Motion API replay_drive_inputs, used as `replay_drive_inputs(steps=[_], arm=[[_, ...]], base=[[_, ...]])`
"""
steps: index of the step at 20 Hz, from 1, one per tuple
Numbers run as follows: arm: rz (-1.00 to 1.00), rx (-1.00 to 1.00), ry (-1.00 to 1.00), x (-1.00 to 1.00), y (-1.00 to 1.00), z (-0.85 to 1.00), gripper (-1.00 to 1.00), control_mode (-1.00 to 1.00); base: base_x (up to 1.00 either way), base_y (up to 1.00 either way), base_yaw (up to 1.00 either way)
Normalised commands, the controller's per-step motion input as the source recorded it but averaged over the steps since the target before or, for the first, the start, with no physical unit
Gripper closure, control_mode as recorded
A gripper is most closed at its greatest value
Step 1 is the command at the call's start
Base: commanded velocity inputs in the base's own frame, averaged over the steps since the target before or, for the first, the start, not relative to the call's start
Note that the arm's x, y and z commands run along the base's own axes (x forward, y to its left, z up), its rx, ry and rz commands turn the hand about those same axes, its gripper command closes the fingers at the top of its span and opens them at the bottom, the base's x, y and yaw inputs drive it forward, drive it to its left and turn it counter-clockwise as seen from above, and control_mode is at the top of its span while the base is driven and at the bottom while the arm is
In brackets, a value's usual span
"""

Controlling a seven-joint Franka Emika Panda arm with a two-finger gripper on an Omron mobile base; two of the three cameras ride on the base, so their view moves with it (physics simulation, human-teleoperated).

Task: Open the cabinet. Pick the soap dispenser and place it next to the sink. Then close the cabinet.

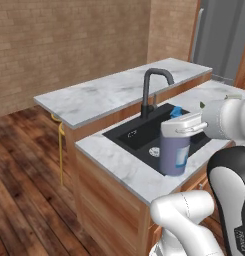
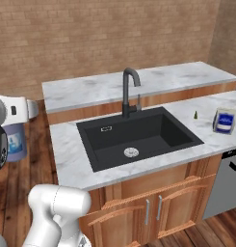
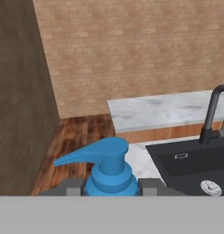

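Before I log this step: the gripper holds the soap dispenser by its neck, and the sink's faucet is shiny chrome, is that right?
Not quite. The faucet is matte black, as the right base view shows. The rest holds: the gripper is closed on the soap dispenser at its neck, just below the blue pump top, near the black sink.

A black sink (image 2: 138, 137) sits sunk in the marble counter (image 2: 66, 154), with a dark tap (image 2: 130, 89) rising at its back edge. Right of the sink stands a small blue-and-white box (image 2: 224, 120). Behind the sink runs a raised marble ledge (image 2: 90, 89), a brick wall (image 2: 90, 34) beyond.
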Motion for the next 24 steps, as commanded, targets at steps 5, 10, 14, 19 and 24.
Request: replay_drive_inputs(steps=[5, 10, 14, 19, 24], arm=[[0.00, 0.00, 0.00, 0.00, 0.00, 0.00, 1.00, 1.00], [0.00, 0.00, 0.00, 0.00, 0.00, 0.00, 1.00, 1.00], [0.00, 0.00, 0.00, 0.00, 0.00, 0.00, 1.00, 1.00], [0.00, 0.00, 0.00, 0.00, 0.00, 0.00, 1.00, 1.00], [0.00, 0.00, 0.00, 0.09, -0.03, 0.00, 1.00, -1.00]], base=[[0.00, 0.00, 0.00], [0.00, 0.00, 0.00], [0.00, 0.00, 0.00], [0.00, 0.00, 0.00], [0.02, 0.00, 0.00]])
